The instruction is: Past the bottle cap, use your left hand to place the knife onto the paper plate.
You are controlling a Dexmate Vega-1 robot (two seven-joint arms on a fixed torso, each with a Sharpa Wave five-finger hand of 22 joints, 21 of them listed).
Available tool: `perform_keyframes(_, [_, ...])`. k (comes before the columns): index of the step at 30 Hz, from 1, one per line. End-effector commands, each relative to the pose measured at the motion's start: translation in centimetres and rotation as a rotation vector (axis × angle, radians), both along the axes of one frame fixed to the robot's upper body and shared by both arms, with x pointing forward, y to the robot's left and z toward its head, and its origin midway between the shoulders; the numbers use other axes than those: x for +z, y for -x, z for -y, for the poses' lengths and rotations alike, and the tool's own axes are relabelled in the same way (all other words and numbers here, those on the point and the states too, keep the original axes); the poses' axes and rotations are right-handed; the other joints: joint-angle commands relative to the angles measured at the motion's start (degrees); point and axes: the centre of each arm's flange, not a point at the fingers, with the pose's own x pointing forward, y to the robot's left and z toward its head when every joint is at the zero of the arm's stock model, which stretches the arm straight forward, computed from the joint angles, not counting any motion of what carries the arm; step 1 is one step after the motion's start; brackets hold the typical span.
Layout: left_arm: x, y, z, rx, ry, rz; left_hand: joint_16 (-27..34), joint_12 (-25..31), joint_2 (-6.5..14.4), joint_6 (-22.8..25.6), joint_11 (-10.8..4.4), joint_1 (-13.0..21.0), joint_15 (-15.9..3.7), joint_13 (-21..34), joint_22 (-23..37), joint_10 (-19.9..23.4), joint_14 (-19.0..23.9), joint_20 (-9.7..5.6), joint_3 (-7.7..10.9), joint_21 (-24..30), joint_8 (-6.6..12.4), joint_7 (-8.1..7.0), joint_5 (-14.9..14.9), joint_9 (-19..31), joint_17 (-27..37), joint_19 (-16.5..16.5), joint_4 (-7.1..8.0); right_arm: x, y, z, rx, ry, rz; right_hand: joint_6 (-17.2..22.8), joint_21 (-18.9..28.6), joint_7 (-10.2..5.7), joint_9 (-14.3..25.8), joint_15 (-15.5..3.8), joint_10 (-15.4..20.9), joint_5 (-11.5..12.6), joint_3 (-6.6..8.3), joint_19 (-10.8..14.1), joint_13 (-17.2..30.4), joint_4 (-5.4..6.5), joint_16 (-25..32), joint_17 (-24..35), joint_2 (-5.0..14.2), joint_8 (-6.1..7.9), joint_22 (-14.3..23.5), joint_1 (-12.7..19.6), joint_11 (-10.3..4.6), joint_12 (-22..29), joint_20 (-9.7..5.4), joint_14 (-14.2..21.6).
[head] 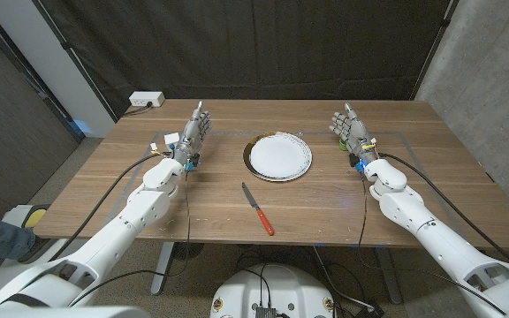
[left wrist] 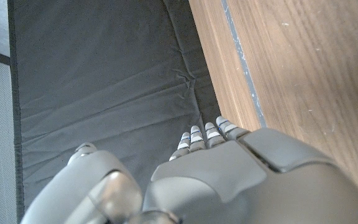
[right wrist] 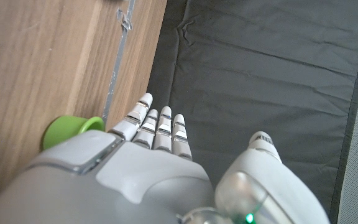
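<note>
The red-handled knife with a steel blade [head: 258, 209] lies on the wooden table [head: 431, 159], near its front edge, a little in front of the round white paper plate [head: 277, 157] and apart from it. The left hand [head: 193, 134] stands beside the plate's left with fingers extended, holding nothing. The right hand [head: 350, 131] is likewise released and empty, with the green plastic bottle cap [right wrist: 70, 130] just beside it.

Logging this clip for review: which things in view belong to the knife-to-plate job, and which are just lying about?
Part of the job:
- knife, red handle, on the table in front of the plate
- paper plate
- left hand, holding nothing

Lying about:
- green bottle cap, by the right hand
- right hand, holding nothing
- power strip at the table's far left corner
</note>
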Motion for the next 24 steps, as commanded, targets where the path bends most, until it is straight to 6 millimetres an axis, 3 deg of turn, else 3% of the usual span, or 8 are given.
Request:
perform_keyframes(1, [1.0,-0.4,0.0,-0.008,-0.052,-0.009,0.6,0.6,0.1,0.0,0.00,0.4,0.20,0.3,0.2,0.2,0.1,0.06,-0.02,0.3,0.64,0.18,0.5,0.3,0.2,-0.3,0.27,-0.7,-0.1,-0.8,-0.011,-0.019,-0.010,0.4,0.3,-0.08,0.1,0.07,0.4,0.2,0.47,0.5,0.2,-0.04,0.3,0.1,0.12,0.30,0.2,0.8,0.22,0.3,-0.09,0.5])
perform_keyframes(12, [0.7,0.7,-0.4,-0.008,-0.070,0.008,0.9,0.9,0.6,0.9,0.07,1.1,0.06,0.3,0.1,1.0,1.1,0.19,0.13,0.4,1.01,0.37,0.8,0.3,0.2,0.3,-0.10,-0.6,0.3,-1.1,-0.027,-0.010,-0.011,0.5,0.0,-0.11,0.1,0.18,0.4,0.2,0.44,0.4,0.2,-0.12,0.3,0.1,0.21,0.36,0.2,0.8,0.19,0.3,0.15,0.5])
perform_keyframes(24, [-0.5,3.6,0.1,-0.009,-0.139,0.065,1.4,1.6,1.8,2.9,0.13,3.7,-0.20,0.2,0.1,3.4,3.3,0.25,0.79,0.7,1.64,-0.02,1.1,0.3,0.1,1.8,-1.37,-0.7,1.2,-1.2,-0.044,-0.031,0.017,0.6,-0.3,-0.18,0.1,0.29,0.5,0.1,0.43,0.4,0.2,-0.21,0.2,0.1,0.39,0.40,0.2,0.9,0.27,0.3,0.26,0.5])
